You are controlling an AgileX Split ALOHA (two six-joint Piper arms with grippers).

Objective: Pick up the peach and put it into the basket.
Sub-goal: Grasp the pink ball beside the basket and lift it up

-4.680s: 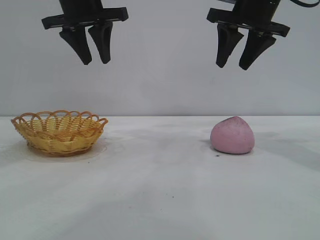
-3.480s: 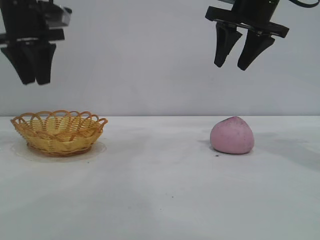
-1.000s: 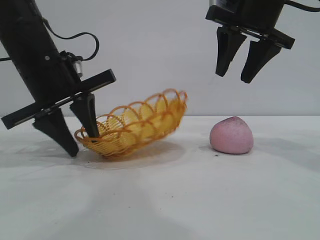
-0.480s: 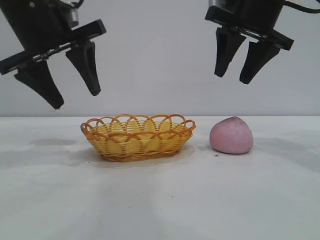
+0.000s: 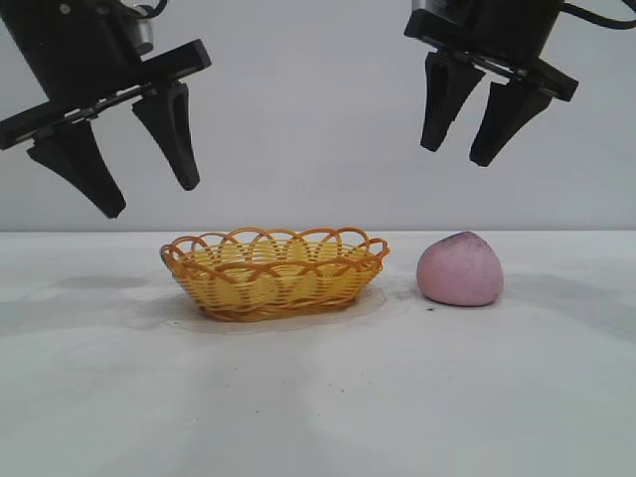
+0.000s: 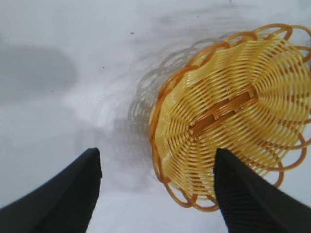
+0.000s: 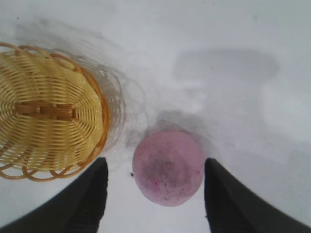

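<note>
Right gripper slightly lower, leftward.

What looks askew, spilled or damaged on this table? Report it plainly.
Nothing stands out. The basket sits flat and upright on the table, empty and with its weave intact. The peach rests whole beside it, apart from it. The left tool and the right tool hang open above them, touching nothing.
</note>
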